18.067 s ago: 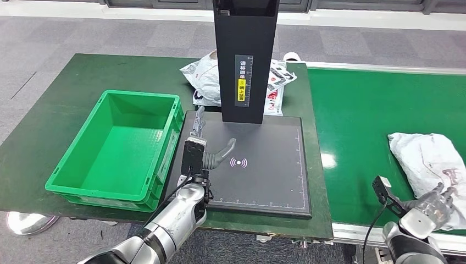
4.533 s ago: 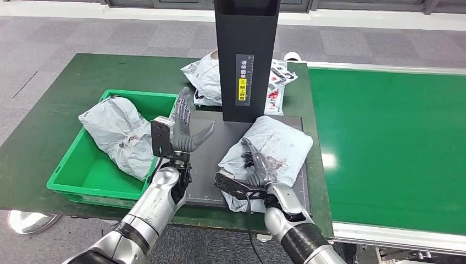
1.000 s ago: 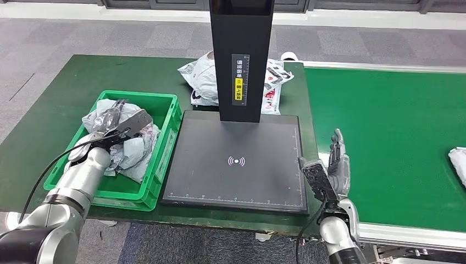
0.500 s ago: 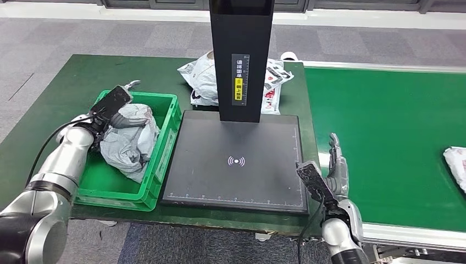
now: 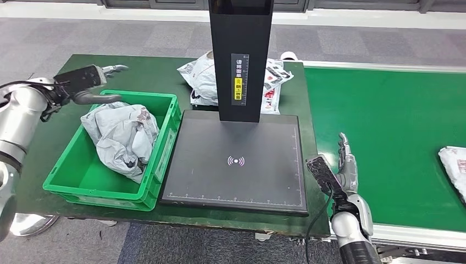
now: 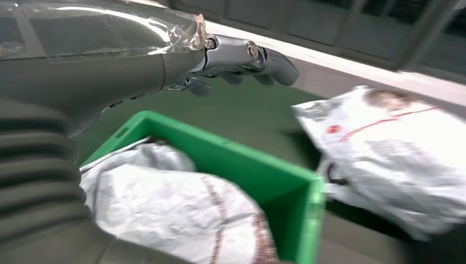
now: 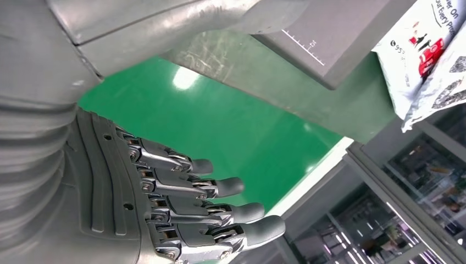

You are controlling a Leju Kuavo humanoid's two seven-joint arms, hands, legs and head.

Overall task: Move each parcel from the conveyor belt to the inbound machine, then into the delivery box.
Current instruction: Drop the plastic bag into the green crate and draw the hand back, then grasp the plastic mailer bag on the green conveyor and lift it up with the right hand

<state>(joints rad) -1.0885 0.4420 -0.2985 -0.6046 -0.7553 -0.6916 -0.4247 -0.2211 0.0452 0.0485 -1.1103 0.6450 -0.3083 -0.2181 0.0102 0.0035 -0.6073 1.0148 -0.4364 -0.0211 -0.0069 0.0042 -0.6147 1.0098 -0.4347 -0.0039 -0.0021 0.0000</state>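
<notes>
A crumpled grey parcel [image 5: 123, 137] lies inside the green delivery box [image 5: 161, 165]; the left wrist view shows the same parcel [image 6: 181, 214] in the box [image 6: 258, 176]. My left hand [image 5: 101, 82] hovers open above the box's far left corner, fingers [image 6: 253, 55] spread, holding nothing. My right hand [image 5: 346, 165] stands open and upright at the near edge of the green conveyor belt [image 5: 395, 126], fingers [image 7: 220, 212] straight. Another whitish parcel [image 5: 455, 168] rides the belt at the far right edge. The black inbound machine's plate [image 5: 236, 159] is bare.
The machine's black column [image 5: 240, 55] rises behind the plate. Printed white parcels [image 5: 203, 77] are heaped behind it on the green table [image 5: 60, 99]; the left wrist view shows one such bag [image 6: 395, 154] beyond the box.
My left hand has let go of the grey parcel and lifted up and back out of the box. The right hand has shifted slightly right. The belt parcel has drifted closer.
</notes>
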